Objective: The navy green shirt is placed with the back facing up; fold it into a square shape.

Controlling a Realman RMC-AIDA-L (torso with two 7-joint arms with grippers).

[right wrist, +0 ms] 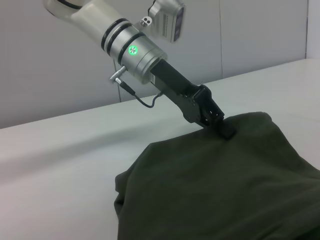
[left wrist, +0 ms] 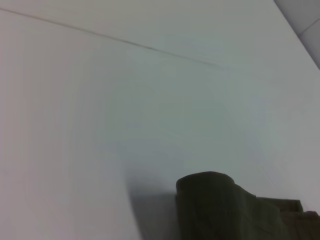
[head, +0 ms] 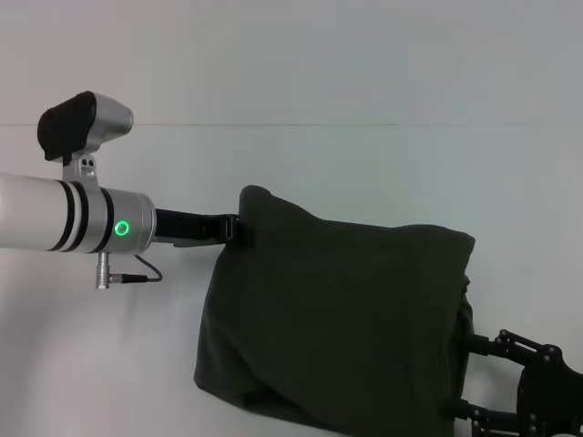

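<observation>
left gripper (right wrist: pixel 226 129) pinches the shirt (head: pixel 337 319) corner; only head view shows right gripper (head: pixel 469 378), state unclear.

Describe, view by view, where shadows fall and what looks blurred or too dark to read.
Head view: the shirt is nearly black, folds barely readable. Left wrist view: soft focus throughout, and a faint shadow lies on the table beside the raised cloth. Right wrist view: sharpest; the left gripper pinches the shirt edge, green light glowing on its arm.
</observation>
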